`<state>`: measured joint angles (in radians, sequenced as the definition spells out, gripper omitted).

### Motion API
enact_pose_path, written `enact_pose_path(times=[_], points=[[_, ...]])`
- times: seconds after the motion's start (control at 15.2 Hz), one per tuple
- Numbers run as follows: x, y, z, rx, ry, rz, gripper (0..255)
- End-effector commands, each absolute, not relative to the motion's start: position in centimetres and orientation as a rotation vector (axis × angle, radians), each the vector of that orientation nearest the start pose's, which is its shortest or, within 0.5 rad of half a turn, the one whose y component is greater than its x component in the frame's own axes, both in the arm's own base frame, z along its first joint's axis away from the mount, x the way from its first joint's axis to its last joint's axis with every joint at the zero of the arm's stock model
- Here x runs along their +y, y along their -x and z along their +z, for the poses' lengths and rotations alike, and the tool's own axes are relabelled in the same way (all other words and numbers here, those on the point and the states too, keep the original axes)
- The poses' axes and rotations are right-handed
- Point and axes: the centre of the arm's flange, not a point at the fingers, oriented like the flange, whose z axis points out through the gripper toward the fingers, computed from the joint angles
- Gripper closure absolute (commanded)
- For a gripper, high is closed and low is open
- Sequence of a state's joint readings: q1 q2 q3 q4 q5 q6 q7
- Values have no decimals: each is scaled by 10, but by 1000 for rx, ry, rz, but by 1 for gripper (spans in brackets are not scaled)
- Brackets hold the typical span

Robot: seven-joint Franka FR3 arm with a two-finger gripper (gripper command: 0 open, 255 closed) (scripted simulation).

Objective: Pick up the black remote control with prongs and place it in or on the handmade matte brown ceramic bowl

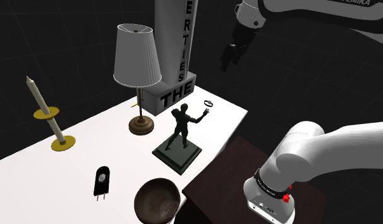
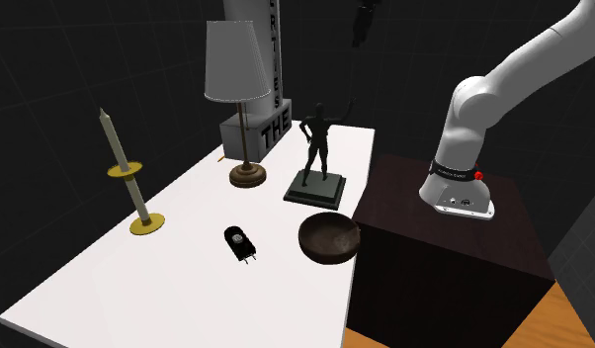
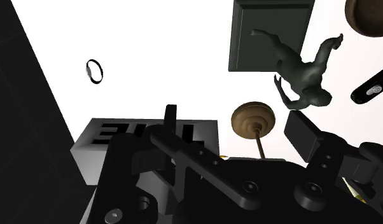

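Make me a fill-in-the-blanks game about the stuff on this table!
The black remote lies on the white table between the candle and the brown ____. The lamp has a ____ shade. The grey box behind the lamp says ____ on its side. The open gripper, high above the table, holds ____.
Missing words: bowl, white, THE, nothing.

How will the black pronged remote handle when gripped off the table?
Probably rigid: the remote reads as one small solid body. It lies flat on the white table, so rolling seems unlikely. Its two thin prongs look like the weak point; gripping across the body seems safer.
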<state>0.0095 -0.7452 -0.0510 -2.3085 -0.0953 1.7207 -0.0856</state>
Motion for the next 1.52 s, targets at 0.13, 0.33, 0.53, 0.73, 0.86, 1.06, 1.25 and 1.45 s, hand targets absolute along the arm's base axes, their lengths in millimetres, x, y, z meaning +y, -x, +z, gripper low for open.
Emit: enact_pose_path(times=[0.13,0.33,0.53,0.73,0.86,1.06,1.25,1.45], points=[[-8,-336,598,-75,3199,-239,0],[22,-342,572,-40,3197,-228,0],[51,-348,547,-5,3195,-218,0],[81,-354,522,31,3192,-208,0],[101,-359,505,54,3190,-201,0],[131,-366,480,89,3186,-191,0],[160,-374,456,124,3182,-180,0],[190,-382,431,159,3178,-170,0]])
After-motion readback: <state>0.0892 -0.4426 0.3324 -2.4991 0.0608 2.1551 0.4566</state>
